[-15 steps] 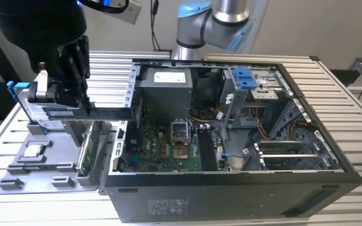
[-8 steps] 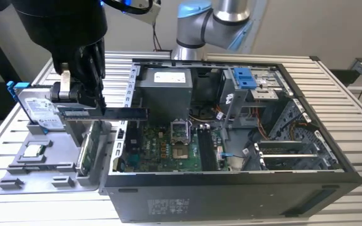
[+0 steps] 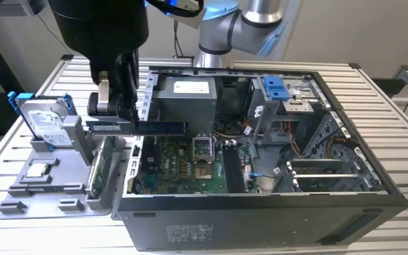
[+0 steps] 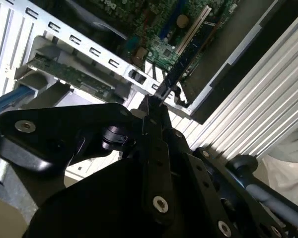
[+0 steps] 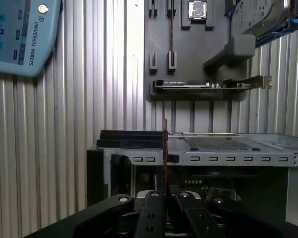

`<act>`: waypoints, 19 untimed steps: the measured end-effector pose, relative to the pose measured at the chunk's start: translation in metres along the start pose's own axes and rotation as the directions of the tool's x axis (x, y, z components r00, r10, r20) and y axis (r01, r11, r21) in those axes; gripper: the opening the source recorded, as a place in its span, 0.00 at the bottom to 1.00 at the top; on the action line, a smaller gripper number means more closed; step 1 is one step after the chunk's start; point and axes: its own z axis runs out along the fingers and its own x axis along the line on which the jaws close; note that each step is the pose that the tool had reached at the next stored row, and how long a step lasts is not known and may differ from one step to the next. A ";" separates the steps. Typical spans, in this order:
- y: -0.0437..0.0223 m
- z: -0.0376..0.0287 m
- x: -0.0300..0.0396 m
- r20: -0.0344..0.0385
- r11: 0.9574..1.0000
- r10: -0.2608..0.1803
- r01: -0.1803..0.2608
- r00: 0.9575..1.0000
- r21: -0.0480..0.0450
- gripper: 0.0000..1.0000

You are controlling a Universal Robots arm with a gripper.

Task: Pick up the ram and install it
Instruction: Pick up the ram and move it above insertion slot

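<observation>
Item: ram [image 3: 151,127], level, clamped near its middle in my gripper [image 3: 115,119]. I log it over the rim of the open computer case [image 3: 261,223], at 9 o'clock from the motherboard [image 3: 176,170] in the exterior view. The grey parts tray [image 3: 55,180] holding the hard drive [image 3: 44,119] lies farther toward 9 o'clock.

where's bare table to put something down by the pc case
Bare slatted table lies on the exterior view's right of the case, and camera-side of the gray holder. Crowded: the holder with its hard drive, and the case's edge where the gripper holds the ram.
</observation>
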 end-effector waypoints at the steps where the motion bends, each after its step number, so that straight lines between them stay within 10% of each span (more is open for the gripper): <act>1: -0.0032 -0.0001 0.0000 0.000 1.000 0.000 0.000 1.000 0.000 0.14; 19: -0.0597 -0.0004 -0.0004 0.000 1.000 0.000 0.000 1.000 0.000 0.14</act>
